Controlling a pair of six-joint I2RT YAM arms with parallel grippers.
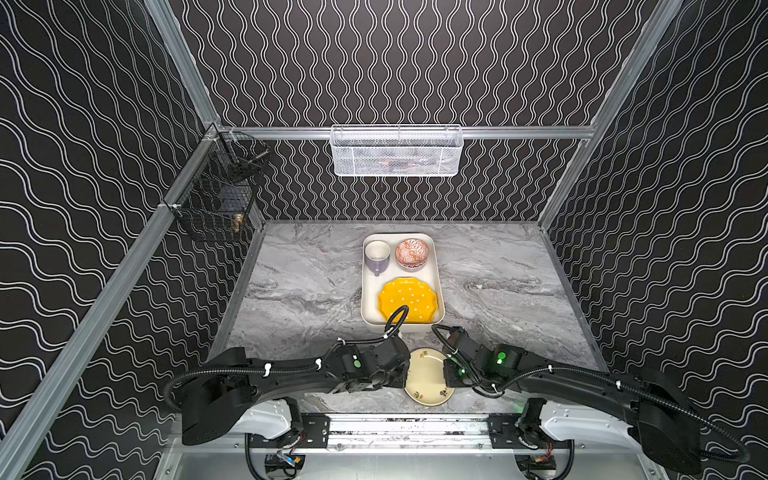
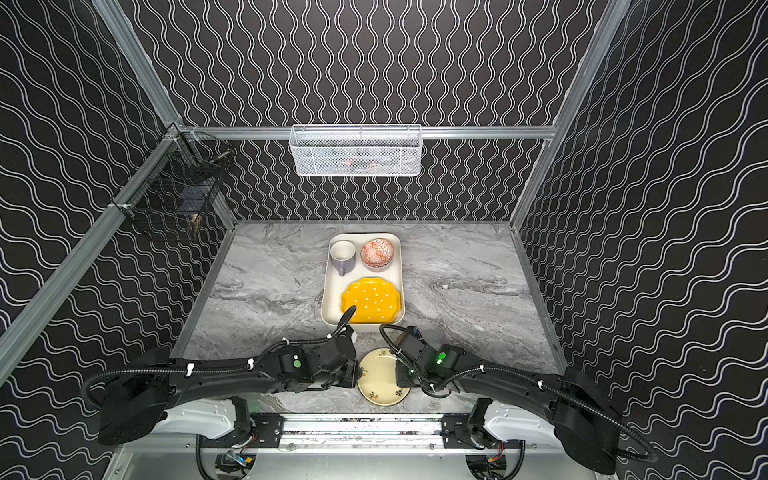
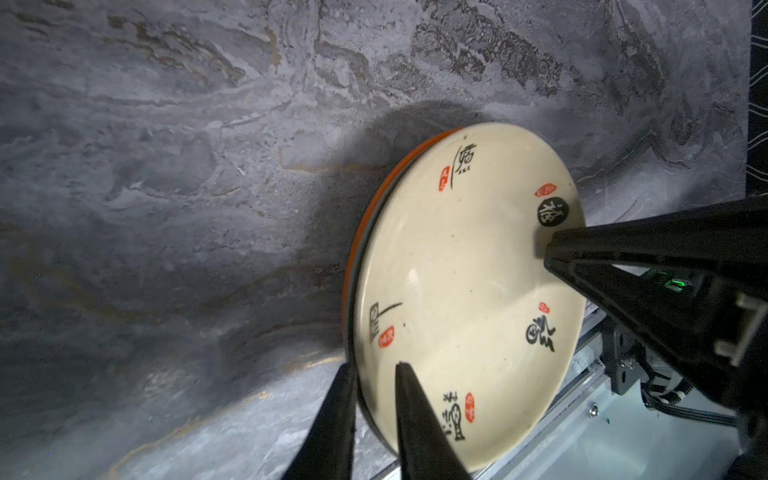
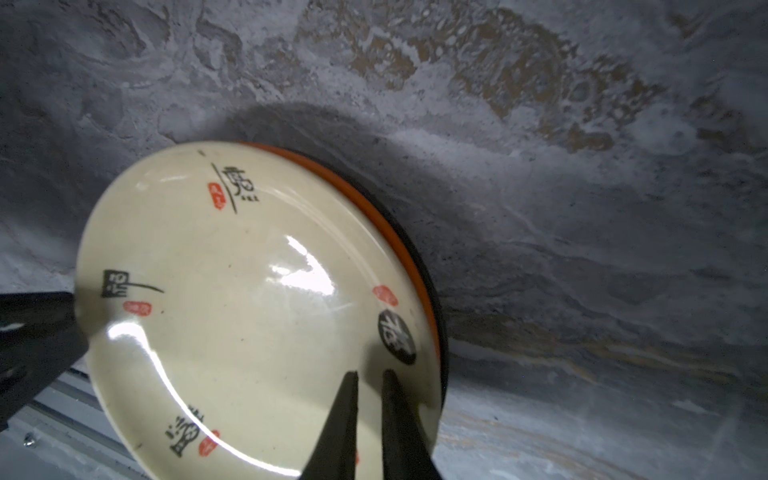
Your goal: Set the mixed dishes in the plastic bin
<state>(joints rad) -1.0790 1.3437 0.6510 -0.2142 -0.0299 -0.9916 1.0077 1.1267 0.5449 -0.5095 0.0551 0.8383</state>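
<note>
Left tool (image 3: 374, 368) part open at rim of round cream ceramic plate (image 3: 457, 270), right tool (image 4: 370, 374) near-shut opp.; pre-pickup, nxt you'd lower and close on the rim.

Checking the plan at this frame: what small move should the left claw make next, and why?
Probably a short move down with the left claw: its fingers are still part open at the rim of the cream plate, and the right claw, nearly closed, sits at the opposite rim. That plate lies outside the bin, so it needs gripping first.

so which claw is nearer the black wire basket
Left. Left claw is part open at the cream plate on the side toward the black wire basket; right claw is across the plate.
</note>
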